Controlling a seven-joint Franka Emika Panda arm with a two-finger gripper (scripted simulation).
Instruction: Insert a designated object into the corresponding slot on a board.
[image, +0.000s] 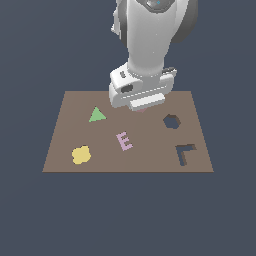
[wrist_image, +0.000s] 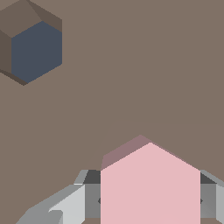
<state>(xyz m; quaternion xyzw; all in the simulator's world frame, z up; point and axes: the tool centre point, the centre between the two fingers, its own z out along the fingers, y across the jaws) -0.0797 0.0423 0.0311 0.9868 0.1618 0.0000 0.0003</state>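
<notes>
From my remote station I record the end effector (wrist_image: 150, 201) low over the far part of the board (image: 65, 150), its fingers (wrist_image: 65, 205) set against both flanks of the pink hexagonal block (wrist_image: 150, 183); I judge it closed on the block. In the exterior view the arm's body hides the block almost entirely, so the wrist view is my only evidence for the grip. I cannot tell whether the block is lifted clear of the board or resting on it. The hexagonal slot (image: 171, 121) lies apart from the held block, toward the exterior view's right, and is open and unoccupied (wrist_image: 36, 51). Beyond it, nearer the board's front edge, is the L-shaped cutout (image: 186, 152). The green triangle (image: 97, 115), lilac letter E (image: 124, 141) and a yellow lobed piece (image: 80, 155) sit on the exterior view's left half, away from the likely travel path. Risks noted: the slot looks only slightly larger than the block, so any rotation mismatch between their edges may leave the block perched on the rim. If the block is not raised before travel, it may drag on the board and shift in the grip. Overshoot toward the L-shaped cutout is a lesser concern.
</notes>
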